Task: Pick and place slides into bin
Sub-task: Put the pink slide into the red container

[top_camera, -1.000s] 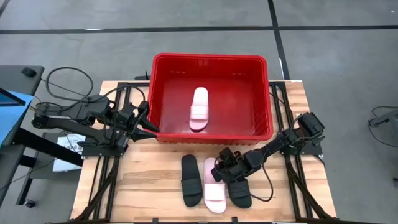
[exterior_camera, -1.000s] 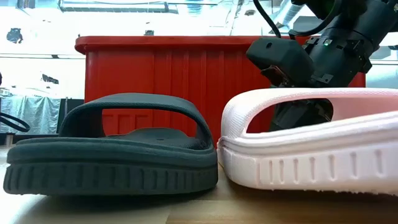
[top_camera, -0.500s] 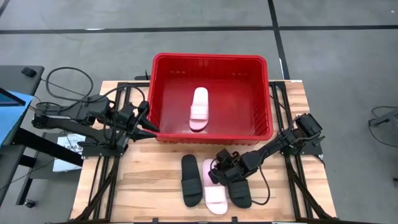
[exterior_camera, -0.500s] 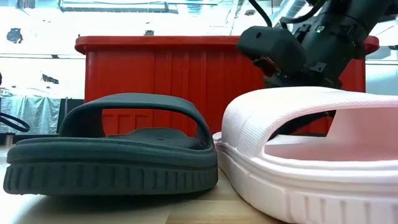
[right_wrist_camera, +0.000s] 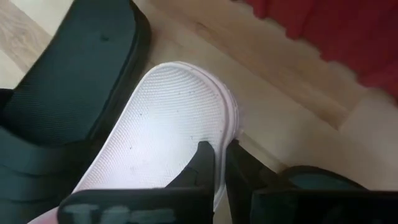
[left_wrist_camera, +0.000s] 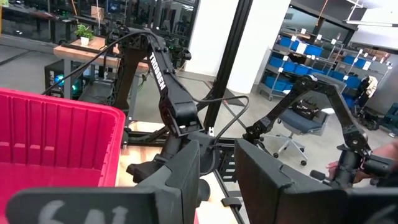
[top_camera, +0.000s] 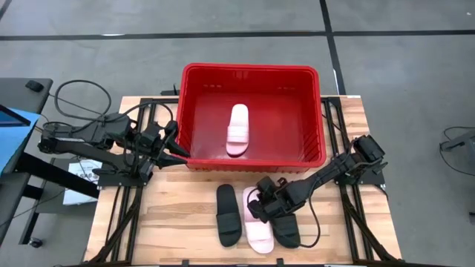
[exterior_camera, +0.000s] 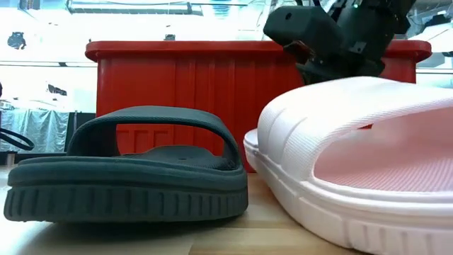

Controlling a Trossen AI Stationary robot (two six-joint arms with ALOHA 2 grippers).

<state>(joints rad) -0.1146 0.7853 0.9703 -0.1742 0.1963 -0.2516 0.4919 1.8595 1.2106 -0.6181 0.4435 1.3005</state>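
Note:
The red bin [top_camera: 194,111] stands at the table's far middle with one pale pink slide [top_camera: 237,130] lying flat on its floor. Near the front edge lie a black slide [top_camera: 228,215], a second pale pink slide [top_camera: 257,228] and another black slide [top_camera: 286,231], side by side. My right gripper [top_camera: 261,206] is over the pink slide's far end and shut on it. In the low view the pink slide [exterior_camera: 354,156] fills the right, its strap toward the camera. My left gripper [top_camera: 178,144] waits open by the bin's near left corner. My right gripper pinches the pink slide's side rim [right_wrist_camera: 229,134] at its far end, on the side toward the right black slide. One finger [right_wrist_camera: 202,158] is on the footbed and the other [right_wrist_camera: 244,165] outside the sole. The fingers come slanting down from the table's right.
The bin's near wall [exterior_camera: 177,78] rises just behind the slides. The right black slide [right_wrist_camera: 311,177] lies right beside the held rim, and the left black slide [right_wrist_camera: 74,74] on the other side. Bare wood [top_camera: 163,222] shows at the table's near left.
My right gripper has gone up a little with the pink slide. The slide's far end has tipped up, so its footbed now faces the low camera. The black slides have stayed put.

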